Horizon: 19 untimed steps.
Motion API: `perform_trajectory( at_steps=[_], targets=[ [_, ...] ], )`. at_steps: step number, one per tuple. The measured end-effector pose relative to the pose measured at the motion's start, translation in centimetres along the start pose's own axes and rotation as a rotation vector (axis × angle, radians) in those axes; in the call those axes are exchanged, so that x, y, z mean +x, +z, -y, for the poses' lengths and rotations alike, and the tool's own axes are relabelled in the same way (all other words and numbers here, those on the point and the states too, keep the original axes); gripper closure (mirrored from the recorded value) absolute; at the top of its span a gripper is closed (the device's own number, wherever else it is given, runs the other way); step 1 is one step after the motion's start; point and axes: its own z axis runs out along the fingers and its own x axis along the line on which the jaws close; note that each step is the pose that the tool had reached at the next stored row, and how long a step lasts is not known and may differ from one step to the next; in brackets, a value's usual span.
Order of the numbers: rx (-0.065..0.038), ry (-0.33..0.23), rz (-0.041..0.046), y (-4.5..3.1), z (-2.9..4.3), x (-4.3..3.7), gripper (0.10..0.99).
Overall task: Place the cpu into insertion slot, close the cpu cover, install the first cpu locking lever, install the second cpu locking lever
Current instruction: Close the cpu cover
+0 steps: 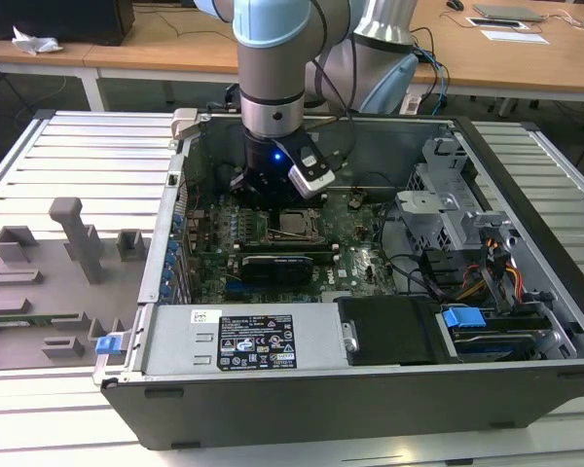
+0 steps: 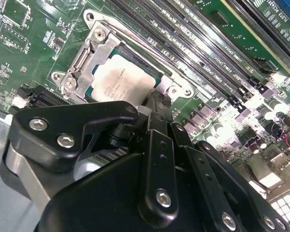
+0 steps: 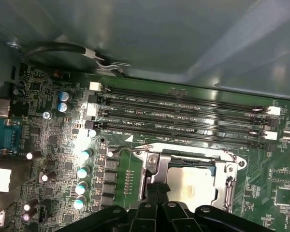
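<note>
- Apparently the step in hand is the closing of the cover (image 2: 82, 55), because the chip (image 2: 121, 79) sits already in the socket (image 2: 137, 57) and the metal frame lies down around it.
- To my eye, the gripper (image 2: 159, 99) has its two fingers pressed together into one narrow black tip, and I see nothing pinched between them. This tip stands at the edge of the chip, just at the rim of the cover.
- To do this step well, I think the push must go straight down and on the metal frame only, not on the pale top of the chip, which could scratch or tilt.
- Slowness is important here, because the frame is thin and could bend if the force comes at one corner.
- Care is also needed with the long memory slots (image 3: 183, 111), which run just beside the socket.
- A thin wire lever (image 3: 121, 150) shows near one corner of the frame; whether it is hooked I cannot tell.
- In the first wrist view, the chip (image 3: 191, 186) looks flat and square, with a dull silver-grey top and faint print, and it seems level in its seat.
- From where I stand, the whole thing lies low inside the open computer case (image 1: 273, 341), on the green board (image 3: 53, 145).
</note>
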Motion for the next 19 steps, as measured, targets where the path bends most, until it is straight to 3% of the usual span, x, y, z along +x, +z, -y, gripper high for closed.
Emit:
perform_trajectory(
  at_steps=[14, 19],
  targets=[
    [0.000, 0.000, 0.0000, 0.19, 0.02, -0.35, 0.980],
    [0.002, 0.000, -0.0002, -0.54, 0.00, -0.38, 0.980]
  ],
)
